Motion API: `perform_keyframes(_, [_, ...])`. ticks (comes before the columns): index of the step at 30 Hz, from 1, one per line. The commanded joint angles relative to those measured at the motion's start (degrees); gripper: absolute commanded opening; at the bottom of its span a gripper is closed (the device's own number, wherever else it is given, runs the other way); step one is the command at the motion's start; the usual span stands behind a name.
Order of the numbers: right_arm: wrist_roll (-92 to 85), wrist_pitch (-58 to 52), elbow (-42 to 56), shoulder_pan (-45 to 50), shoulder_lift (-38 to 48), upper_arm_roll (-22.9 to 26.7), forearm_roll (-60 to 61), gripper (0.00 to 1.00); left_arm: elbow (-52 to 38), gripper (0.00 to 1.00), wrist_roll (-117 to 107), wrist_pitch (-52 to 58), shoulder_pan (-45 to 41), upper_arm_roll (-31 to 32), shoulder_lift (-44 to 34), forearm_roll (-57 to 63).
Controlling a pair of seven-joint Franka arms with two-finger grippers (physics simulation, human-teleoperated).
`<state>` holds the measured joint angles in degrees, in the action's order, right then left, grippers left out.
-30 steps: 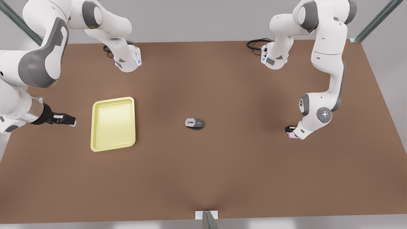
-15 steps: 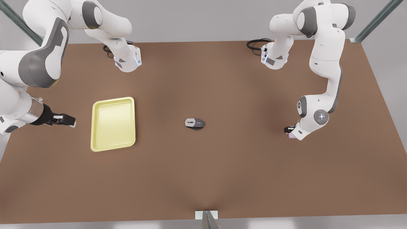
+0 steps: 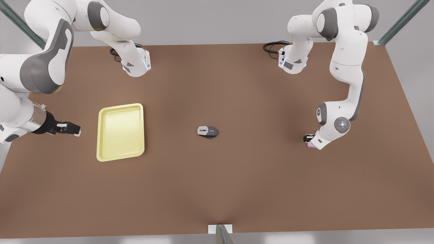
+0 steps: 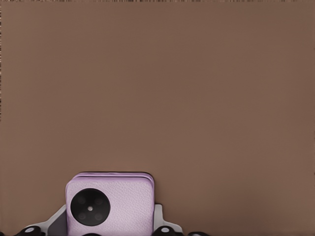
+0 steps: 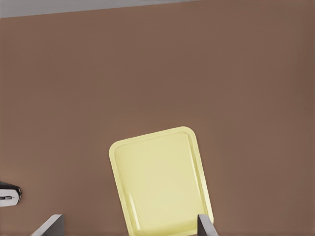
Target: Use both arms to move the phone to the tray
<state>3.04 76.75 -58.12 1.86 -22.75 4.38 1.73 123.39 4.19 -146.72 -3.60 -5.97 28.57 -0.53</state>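
Observation:
The pale pink phone [image 4: 110,206] lies flat on the brown table, with a black circle on its face. In the front view it peeks out as a pink sliver [image 3: 310,145] under the wrist at the front view's right. My left gripper [image 4: 108,223] is down over it, one finger against each side, shut on the phone; the same gripper [image 3: 308,139] sits low at the table. The pale yellow tray [image 3: 120,105] lies at the front view's left, its rim [image 5: 147,135] also ahead of my right gripper. That right gripper [image 3: 73,128] waits open just left of the tray.
A grey computer mouse [image 3: 208,131] sits mid-table between the tray and the phone. Both arm bases [image 3: 135,66] [image 3: 293,62] stand at the back edge with black cables. A metal post [image 3: 220,234] rises at the front edge.
The left arm has sunk and drawn in slightly over the phone, then nearly stopped. The right arm, tray and mouse have not moved.

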Motion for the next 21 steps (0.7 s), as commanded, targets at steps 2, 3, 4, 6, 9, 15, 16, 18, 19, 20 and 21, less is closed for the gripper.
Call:
perform_keyframes(2, [-0.23, 0.07, 0.03, -0.02, 0.07, 0.01, 0.03, 1.00, -0.08, 0.83, -0.24, 0.12, 0.00, -0.01, -0.09, 0.00])
perform_keyframes(3, [-0.23, 0.15, 0.03, -0.02, 0.07, 0.01, 0.03, 1.00, -0.08, 0.82, -0.24, 0.12, 0.00, -0.01, -0.09, 0.00])
perform_keyframes(4, [-0.23, 0.07, 0.03, -0.02, 0.07, 0.10, 0.03, 1.00, -0.08, 0.82, -0.24, 0.12, 0.00, -0.01, -0.09, 0.00])
perform_keyframes(6, [-0.23, 0.42, 0.11, -0.02, 0.07, 0.10, 0.03, 1.00, -0.17, 0.81, -0.24, 0.21, 0.00, -0.01, -0.26, 0.00])
perform_keyframes(9, [-0.14, 0.33, 0.11, -0.02, 0.07, 0.10, 0.03, 1.00, -0.61, 0.80, -0.76, 0.56, 0.00, 0.08, -0.62, 0.00])
perform_keyframes(15, [-0.14, 0.42, 0.03, 0.16, -0.02, 0.01, 0.03, 1.00, -9.92, 0.80, -11.31, 10.49, -7.29, 1.13, -0.79, 0.09])
perform_keyframes(16, [-0.14, 0.42, 0.03, -0.01, -0.02, 0.10, 0.03, 1.00, -10.89, 0.80, -13.68, 10.58, -9.75, 1.14, -0.53, 0.09])
perform_keyframes(18, [-0.14, 0.42, 0.03, -0.02, -0.02, 0.10, 0.03, 1.00, -14.49, 0.80, -18.34, 10.84, -14.32, 1.14, 1.75, 0.00])
perform_keyframes(19, [-0.14, 0.42, 0.03, -0.02, -0.02, 0.10, 0.03, 1.00, -17.13, 0.80, -21.59, 11.02, -17.14, 1.14, 3.51, 0.00])
perform_keyframes(20, [-0.14, 0.42, 0.03, -0.02, -0.02, 0.10, 0.03, 1.00, -19.15, 0.80, -25.45, 12.16, -19.16, 2.45, 4.57, 0.00])
perform_keyframes(21, [-0.14, 0.42, 0.11, -0.10, -0.02, 0.10, 0.03, 1.00, -20.91, 0.80, -29.58, 12.33, -19.69, 4.47, 5.44, 0.00])
